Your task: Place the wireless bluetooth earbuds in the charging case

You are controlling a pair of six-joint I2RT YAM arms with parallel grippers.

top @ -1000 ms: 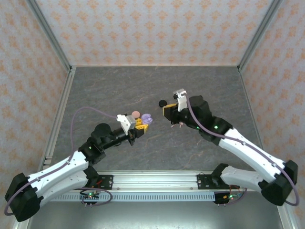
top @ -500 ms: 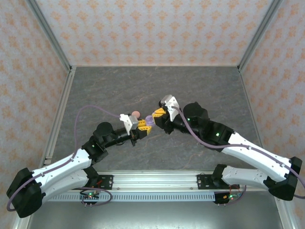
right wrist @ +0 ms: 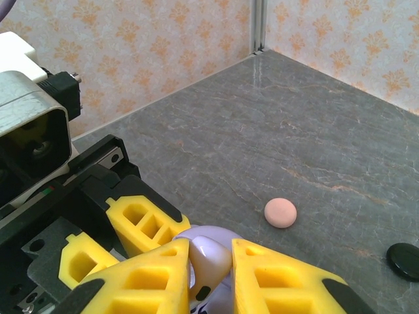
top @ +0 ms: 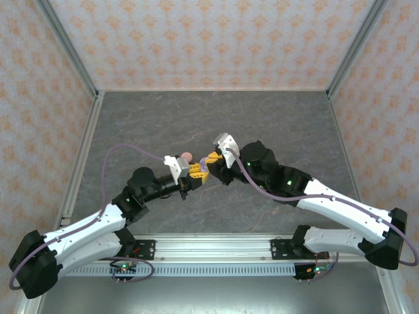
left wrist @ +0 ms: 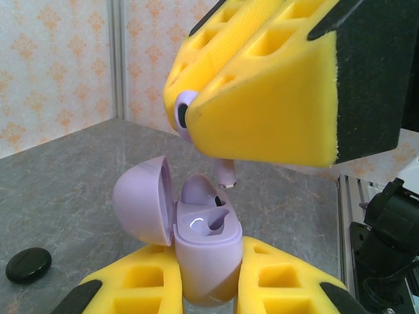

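While both arms are leaning inward over the middle of the worktop, the left tool is clamping the lilac charging case upright by its base, with the lid swung open. The right tool is hanging just above, pinching a lilac earbud between its yellow fingers, stem pointing down at the open case. A pink disc and a black disc are lying on the worktop nearby.
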